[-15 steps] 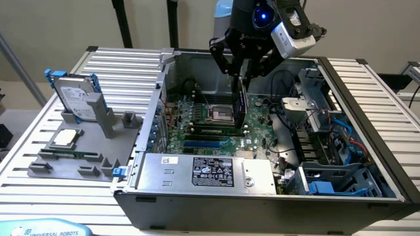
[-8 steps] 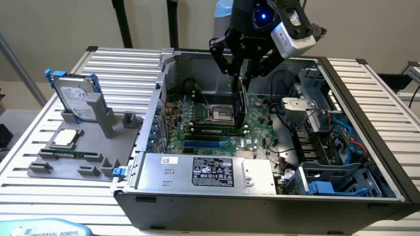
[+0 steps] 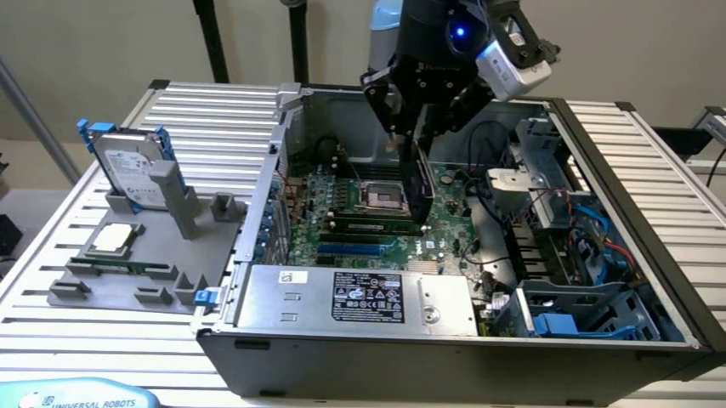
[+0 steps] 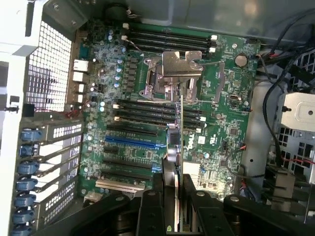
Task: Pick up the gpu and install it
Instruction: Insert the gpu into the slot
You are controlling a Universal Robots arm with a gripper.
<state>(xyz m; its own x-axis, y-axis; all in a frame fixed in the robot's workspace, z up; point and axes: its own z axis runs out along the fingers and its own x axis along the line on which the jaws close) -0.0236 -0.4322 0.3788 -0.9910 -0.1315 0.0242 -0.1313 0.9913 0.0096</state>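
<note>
While the black robot gripper hangs over the open grey computer case, its fingers are drawn in tight on the thin flat gpu card — one finger against each face. The card hangs upright and edge-on beneath them, inside the case and above the green motherboard. Its lower end sits by the silver processor socket and the black memory slots. Whether it touches the board I cannot tell. Outside the case, on the white slatted desk, a silver hard drive with blue rails stands in a grey moulded holder — well apart from the gripper.
</note>
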